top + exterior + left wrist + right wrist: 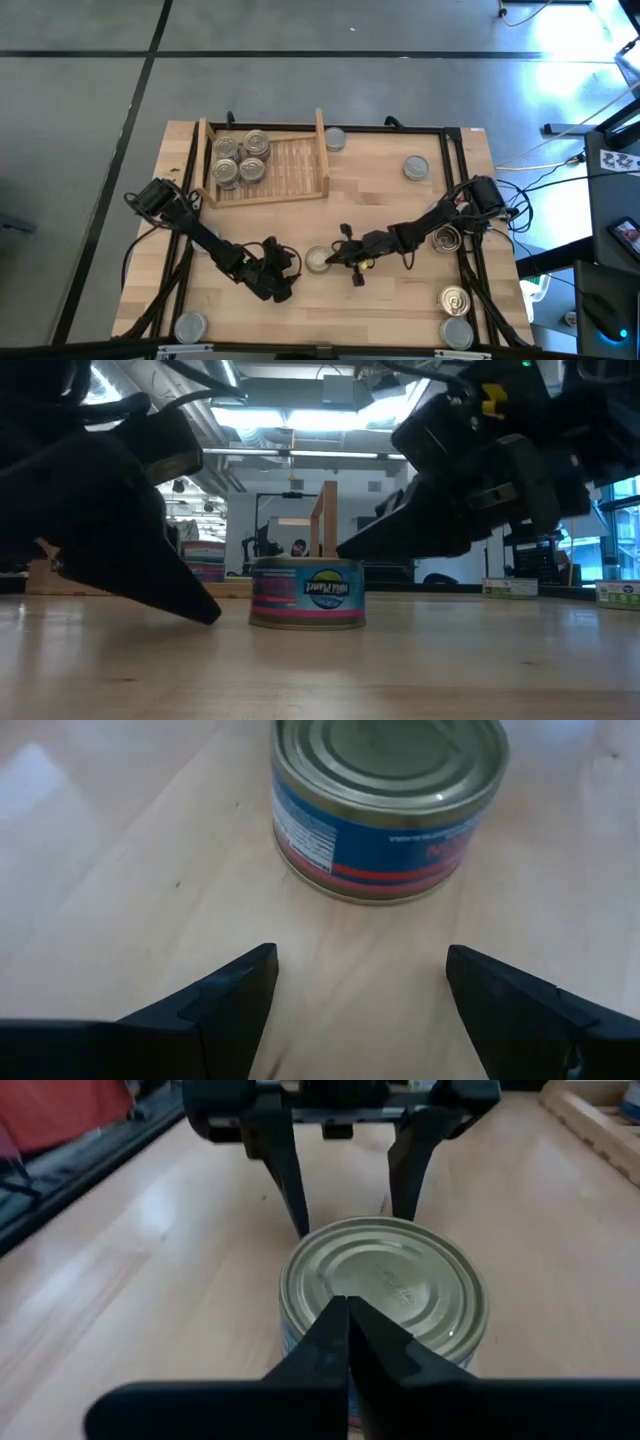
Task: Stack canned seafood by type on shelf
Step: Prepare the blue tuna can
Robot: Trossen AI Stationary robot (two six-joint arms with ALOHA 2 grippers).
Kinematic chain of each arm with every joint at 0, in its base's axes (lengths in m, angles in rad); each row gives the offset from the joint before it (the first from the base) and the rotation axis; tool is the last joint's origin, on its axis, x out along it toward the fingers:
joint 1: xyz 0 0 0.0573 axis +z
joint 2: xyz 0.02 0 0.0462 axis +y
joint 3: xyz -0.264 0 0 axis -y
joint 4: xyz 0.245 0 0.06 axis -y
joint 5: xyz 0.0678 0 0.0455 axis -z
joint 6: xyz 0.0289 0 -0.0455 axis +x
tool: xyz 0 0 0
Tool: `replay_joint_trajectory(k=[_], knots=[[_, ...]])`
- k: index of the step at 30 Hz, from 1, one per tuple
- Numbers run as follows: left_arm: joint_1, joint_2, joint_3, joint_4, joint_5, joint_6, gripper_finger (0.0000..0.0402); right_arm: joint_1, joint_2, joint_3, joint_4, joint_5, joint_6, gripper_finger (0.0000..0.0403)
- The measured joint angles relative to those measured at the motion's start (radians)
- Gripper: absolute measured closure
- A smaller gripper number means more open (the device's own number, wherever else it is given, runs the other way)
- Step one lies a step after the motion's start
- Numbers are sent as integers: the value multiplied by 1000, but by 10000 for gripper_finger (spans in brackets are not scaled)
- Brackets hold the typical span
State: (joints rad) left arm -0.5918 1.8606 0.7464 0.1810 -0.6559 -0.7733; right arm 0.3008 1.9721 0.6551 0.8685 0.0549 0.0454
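I see one can [318, 260] standing upright on the desk [380, 310], near the front middle, between the two grippers. Its label is blue with a pink band [307, 593]; its top is plain grey with rings [385, 1287].

Left gripper [283, 272]: sits low on the desk just beside the can, on its left in the high view. Fingers [225, 995] spread apart, nothing between them; the can [388, 805] lies ahead of the tips, not touched.

Right gripper [347, 258]: on the can's other side, tips pressed together with no gap, holding nothing. In its wrist view the closed tips [347, 1330] overlap the near edge of the can's top; I cannot tell whether they touch it. The left gripper [345, 1180] shows beyond the can.

Shelf [290, 165]: at the back left of the desk. Four cans [240, 158] clustered in its left end, the rest of the slatted base bare.

Other cans on the desk: one [334, 139] just outside the shelf's right board, one [415, 167] further right, one [446, 238] by the right arm, two [455, 300] at the front right corner, one [190, 326] at the front left.
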Motion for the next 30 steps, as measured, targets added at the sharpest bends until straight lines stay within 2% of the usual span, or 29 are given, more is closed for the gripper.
replay_joint_trajectory(k=[5,14,19,22,26,30], knots=[[17,1,1,0,2,35,109,0,48,-40,134,5,23,391],[25,2,2,49,1,194,109,1,82,-46,179,30,22,393],[25,2,2,61,1,226,109,2,83,-75,220,84,14,398],[28,2,2,113,1,246,109,1,89,-80,272,77,13,398],[31,-8,13,115,1,280,109,-1,55,-84,306,32,32,383],[30,-40,25,116,1,312,109,-1,-31,-87,232,6,64,370]])
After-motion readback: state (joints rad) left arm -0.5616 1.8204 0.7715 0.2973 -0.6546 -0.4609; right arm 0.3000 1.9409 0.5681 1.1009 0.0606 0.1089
